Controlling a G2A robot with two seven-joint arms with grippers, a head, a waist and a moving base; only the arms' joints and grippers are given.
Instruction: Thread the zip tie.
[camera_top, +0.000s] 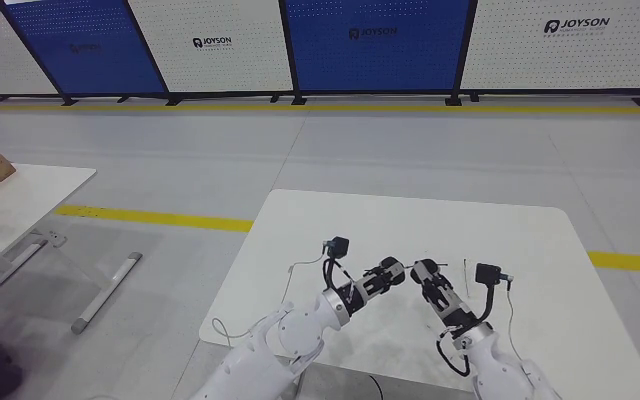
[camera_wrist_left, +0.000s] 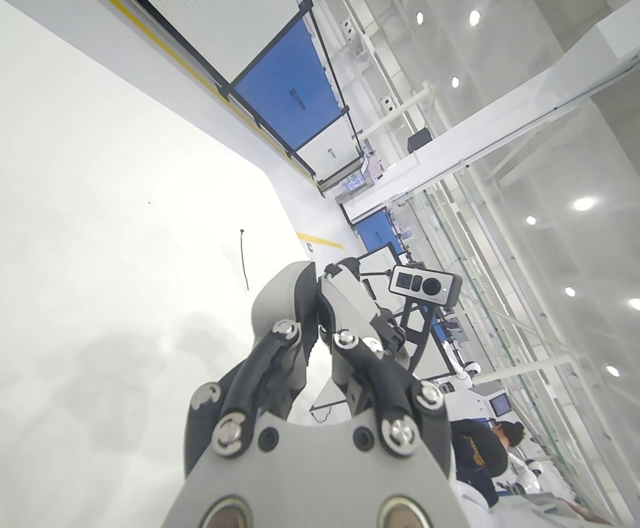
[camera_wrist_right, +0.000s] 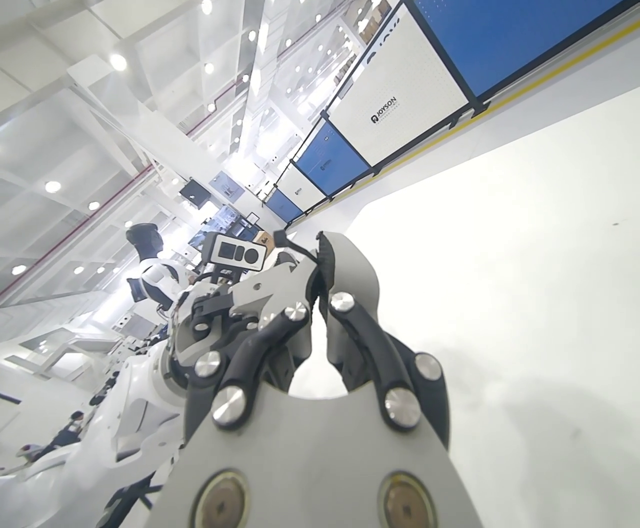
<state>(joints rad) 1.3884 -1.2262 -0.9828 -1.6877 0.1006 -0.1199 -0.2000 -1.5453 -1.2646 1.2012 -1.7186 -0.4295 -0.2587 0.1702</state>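
Note:
A black zip tie (camera_wrist_right: 292, 248) sticks out of my right gripper (camera_wrist_right: 318, 265), which is shut on it, its square head (camera_wrist_right: 280, 239) pointing toward the left gripper (camera_wrist_right: 260, 287). My left gripper (camera_wrist_left: 314, 295) is shut, with the same zip tie between its fingers. In the top view both grippers meet tip to tip above the front part of the white table (camera_top: 400, 215), left gripper (camera_top: 392, 270) and right gripper (camera_top: 424, 270). A second black zip tie (camera_wrist_left: 244, 260) lies flat on the table just beyond the right gripper (camera_wrist_left: 350, 300), a thin line (camera_top: 466, 275) from above.
The table's far corners and edges have open floor beyond them. Another white table (camera_top: 40, 190) stands at the far left, with a grey bar (camera_top: 105, 292) on the floor beside it. Blue and white panels (camera_top: 375, 45) line the back.

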